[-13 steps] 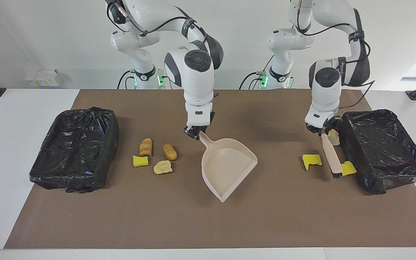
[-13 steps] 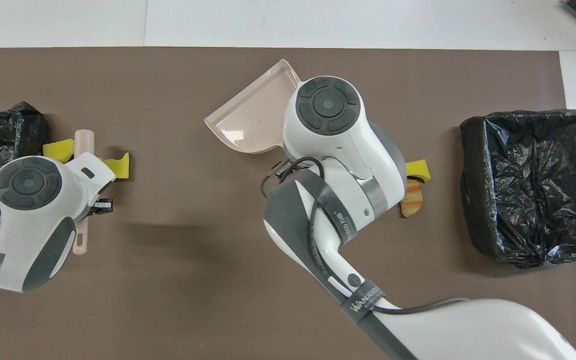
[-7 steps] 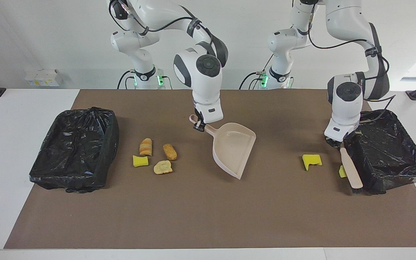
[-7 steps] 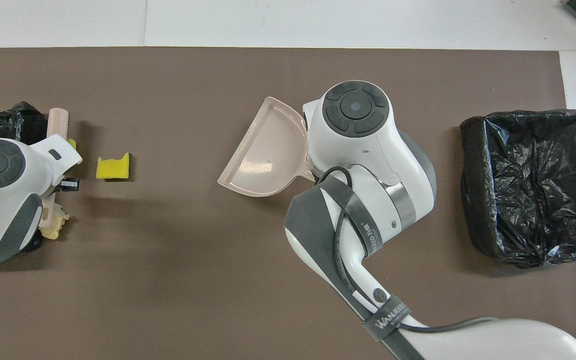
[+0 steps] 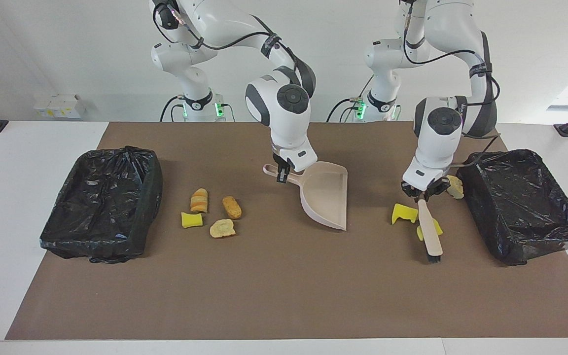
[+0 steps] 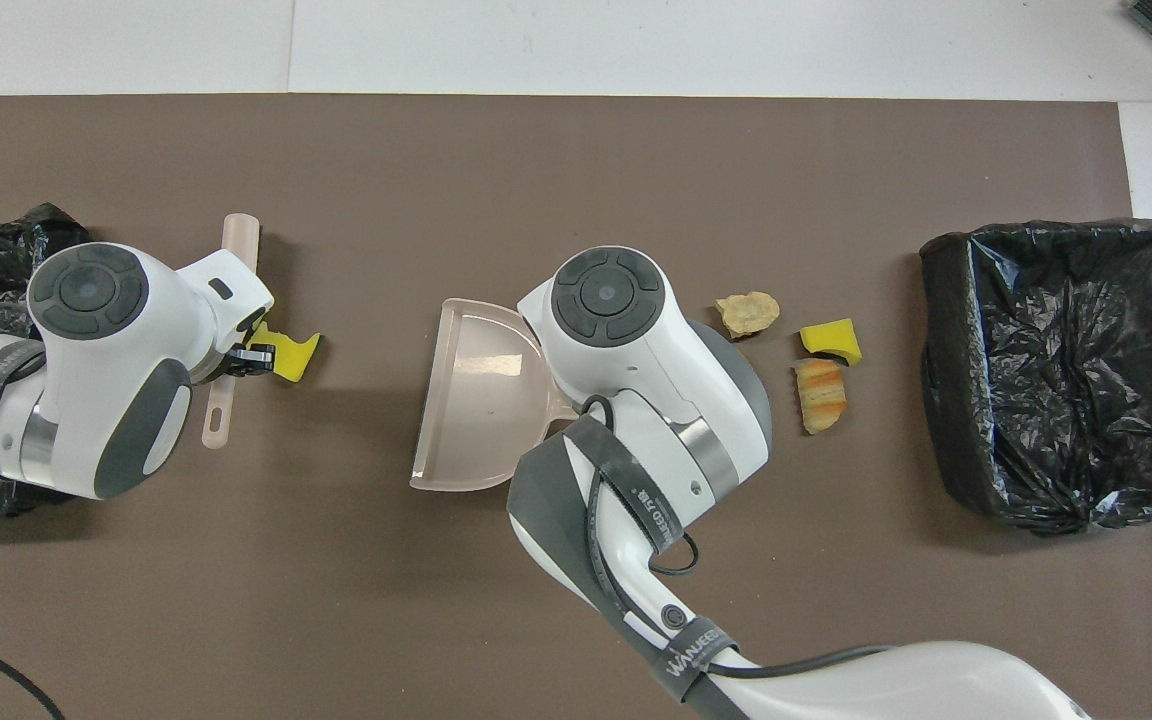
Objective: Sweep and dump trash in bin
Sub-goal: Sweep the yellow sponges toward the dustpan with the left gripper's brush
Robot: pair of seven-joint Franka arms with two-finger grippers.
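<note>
The dustpan point(image 5: 327, 195) serves as the landmark, lying mid-mat with its mouth turned toward the left arm's end; the right gripper point(image 5: 282, 173) is clamped on its handle, nearer the robots than the pan's body. Toward the left arm's end from it, the left gripper point(image 5: 422, 192) is closed on the brush point(image 5: 430, 231), whose bristles rest on the mat among two yellow sponge pieces point(image 5: 404, 213); a pale chunk point(image 5: 455, 187) lies by the bin at that end point(image 5: 525, 207). On the dustpan's right-arm side sit four more scraps point(image 5: 211, 213) and then a second bin point(image 5: 104, 202). The step in hand looks like sweeping (nothing is in the pan yet); the next move calls for drawing the sponges into the pan's mouth. The right arm's strap reads "WANJEE" point(image 6: 693, 649), partly legible.
</note>
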